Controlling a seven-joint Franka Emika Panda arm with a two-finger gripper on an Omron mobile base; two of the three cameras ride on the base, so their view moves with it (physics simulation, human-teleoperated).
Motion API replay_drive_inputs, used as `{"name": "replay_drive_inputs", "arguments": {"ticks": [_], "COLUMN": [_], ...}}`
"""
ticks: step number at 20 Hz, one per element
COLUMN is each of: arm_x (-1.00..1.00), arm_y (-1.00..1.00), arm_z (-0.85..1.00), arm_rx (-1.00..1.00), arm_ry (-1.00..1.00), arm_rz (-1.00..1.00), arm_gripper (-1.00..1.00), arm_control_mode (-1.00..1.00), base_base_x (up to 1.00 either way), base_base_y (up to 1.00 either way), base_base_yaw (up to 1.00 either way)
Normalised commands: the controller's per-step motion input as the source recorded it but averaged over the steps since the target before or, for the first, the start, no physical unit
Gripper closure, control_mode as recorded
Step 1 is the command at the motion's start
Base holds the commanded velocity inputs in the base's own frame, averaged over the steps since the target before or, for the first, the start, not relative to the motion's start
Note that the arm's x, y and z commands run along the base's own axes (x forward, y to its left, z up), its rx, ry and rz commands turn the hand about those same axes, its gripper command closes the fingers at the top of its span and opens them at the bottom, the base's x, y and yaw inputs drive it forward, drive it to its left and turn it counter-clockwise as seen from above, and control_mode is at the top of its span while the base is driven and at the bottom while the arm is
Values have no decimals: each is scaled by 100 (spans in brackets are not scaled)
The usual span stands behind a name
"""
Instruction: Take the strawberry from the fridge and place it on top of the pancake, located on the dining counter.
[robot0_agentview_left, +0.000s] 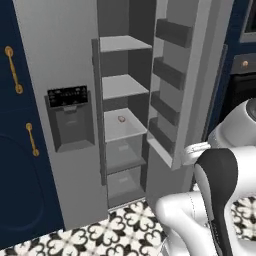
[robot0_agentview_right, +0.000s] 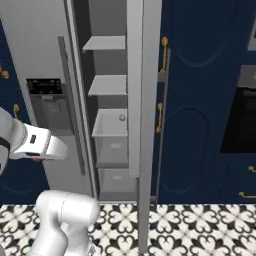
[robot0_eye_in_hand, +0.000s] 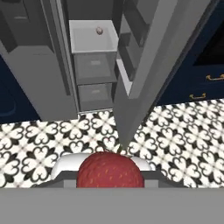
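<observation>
Right at my gripper (robot0_eye_in_hand: 110, 178) I see a red strawberry (robot0_eye_in_hand: 110, 166), seeded and rounded, sitting between the dark finger parts on either side; it looks held. Below it lies black-and-white patterned floor (robot0_eye_in_hand: 39, 140). Ahead of the gripper the fridge (robot0_eye_in_hand: 35, 74) stands open, with a pale shelf (robot0_eye_in_hand: 87, 41) carrying a small pinkish lump (robot0_eye_in_hand: 99, 30) near its back, and two drawers (robot0_eye_in_hand: 94, 78) beneath. The open door (robot0_eye_in_hand: 153, 57) runs ahead and to the right, with navy cabinets (robot0_eye_in_hand: 197, 83) beyond it.

Navy cabinets (robot0_agentview_right: 200, 100) with gold handles (robot0_agentview_right: 164, 55), black-and-white patterned floor tiles (robot0_eye_in_hand: 183, 127), dark oven (robot0_agentview_right: 240, 120)
</observation>
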Motion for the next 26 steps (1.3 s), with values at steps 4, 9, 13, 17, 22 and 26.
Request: {"name": "replay_drive_inputs", "arguments": {"ticks": [4,9,13,17,22,26], "arm_x": [0,0,0,0,0,0], "arm_y": [0,0,0,0,0,0], "arm_z": [0,0,0,0,0,0], "arm_rx": [0,0,0,0,0,0], "arm_ry": [0,0,0,0,0,0], "arm_rz": [0,0,0,0,0,0], "arm_gripper": [100,100,100,100,100,100], "arm_control_mode": [100,100,100,100,100,100], "base_base_x": [-100,-100,-100,-100,-100,-100], "base_base_y": [0,0,0,0,0,0], "base_base_yaw": [0,0,0,0,0,-28]}}
